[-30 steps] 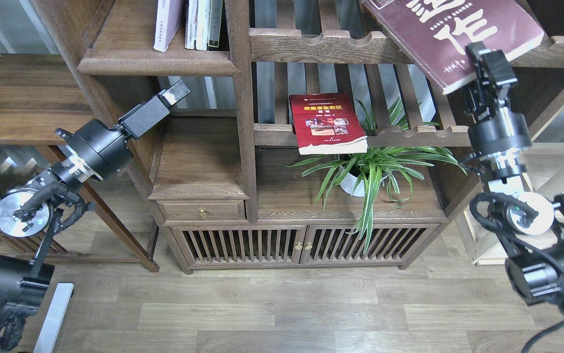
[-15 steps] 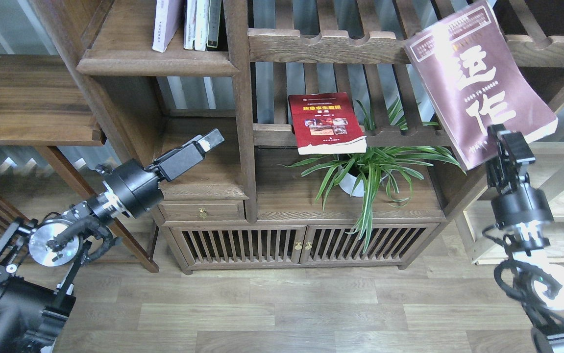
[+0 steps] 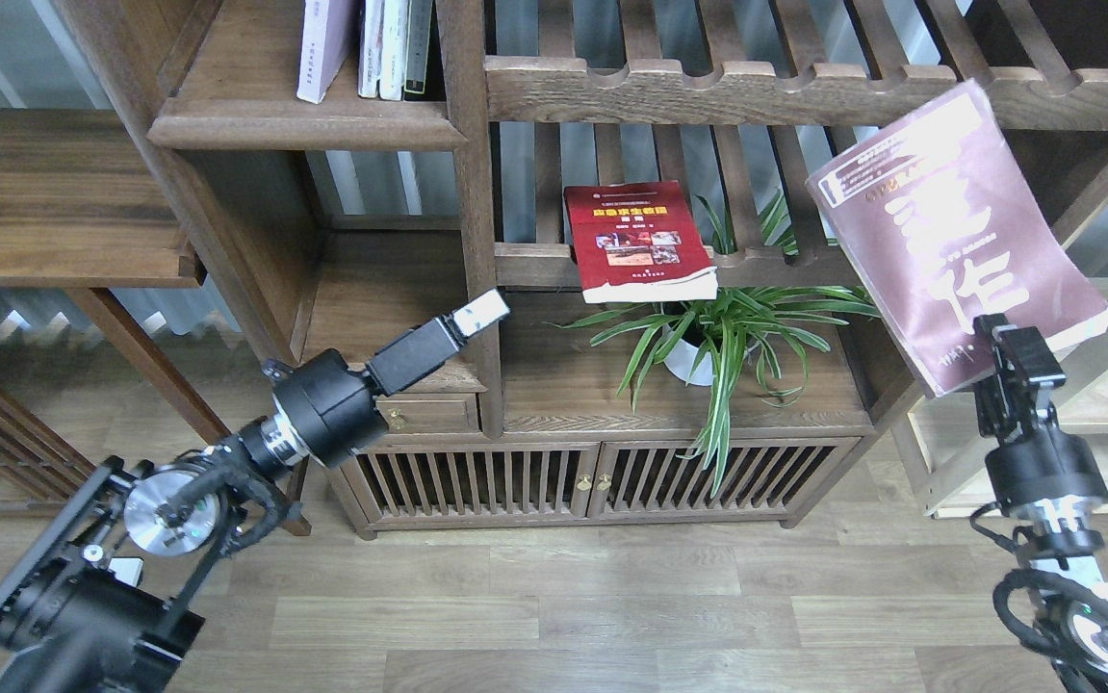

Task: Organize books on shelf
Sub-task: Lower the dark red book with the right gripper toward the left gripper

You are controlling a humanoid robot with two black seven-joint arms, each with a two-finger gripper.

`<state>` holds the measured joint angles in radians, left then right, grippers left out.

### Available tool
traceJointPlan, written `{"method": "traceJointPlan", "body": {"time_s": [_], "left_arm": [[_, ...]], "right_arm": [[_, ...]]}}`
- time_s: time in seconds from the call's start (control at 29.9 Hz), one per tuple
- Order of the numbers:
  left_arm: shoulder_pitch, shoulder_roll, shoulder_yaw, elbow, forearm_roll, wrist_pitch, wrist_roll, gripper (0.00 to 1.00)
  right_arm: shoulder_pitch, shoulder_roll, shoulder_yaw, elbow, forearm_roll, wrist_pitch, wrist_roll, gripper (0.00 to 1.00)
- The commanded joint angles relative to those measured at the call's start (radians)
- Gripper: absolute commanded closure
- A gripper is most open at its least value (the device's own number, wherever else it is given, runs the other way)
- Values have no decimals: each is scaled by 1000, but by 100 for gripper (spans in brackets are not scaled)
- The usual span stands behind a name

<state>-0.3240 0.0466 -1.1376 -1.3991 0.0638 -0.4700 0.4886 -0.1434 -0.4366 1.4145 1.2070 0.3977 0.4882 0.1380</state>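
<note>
The right gripper has come down and away from the slatted rack over the last second, bringing the maroon book with it. A second ago the book lay across the rack's top rail at 1 o'clock; it now hangs clear in the air at 3 o'clock, cover toward the camera, tilted, with the fingers closed on its lower edge. That looks like a completed pick: the book is free and ready to travel.

The left gripper has swung from 10 o'clock in toward the middle and now points at the cabinet's post. It carries nothing; whether its fingers are parted I cannot tell, as they show only as one pale tip.

The red book has not moved: it lies flat on the lower slatted rack's front rail, just above the potted plant. The pale book stands on the dark plank shelf at 11 o'clock, beside other upright volumes. My judgement is that the maroon book must next cross left to that shelf, with the red one remaining.
</note>
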Motion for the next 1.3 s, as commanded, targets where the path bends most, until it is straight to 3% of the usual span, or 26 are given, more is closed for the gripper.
{"method": "traceJointPlan", "body": {"time_s": [0.0, 0.27, 0.84, 1.27], "left_arm": [[9, -5, 19, 0, 1, 1, 0, 1], [75, -7, 55, 2, 1, -1, 0, 1], [180, -31, 87, 12, -4, -2, 0, 1], [316, -5, 71, 37, -127, 1, 0, 2]], "right_arm": [[-22, 1, 14, 0, 1, 0, 0, 97], [-31, 2, 37, -1, 4, 0, 3, 97], [-239, 16, -17, -20, 3, 0, 0, 97], [-127, 58, -219, -1, 0, 0, -1, 97]]}}
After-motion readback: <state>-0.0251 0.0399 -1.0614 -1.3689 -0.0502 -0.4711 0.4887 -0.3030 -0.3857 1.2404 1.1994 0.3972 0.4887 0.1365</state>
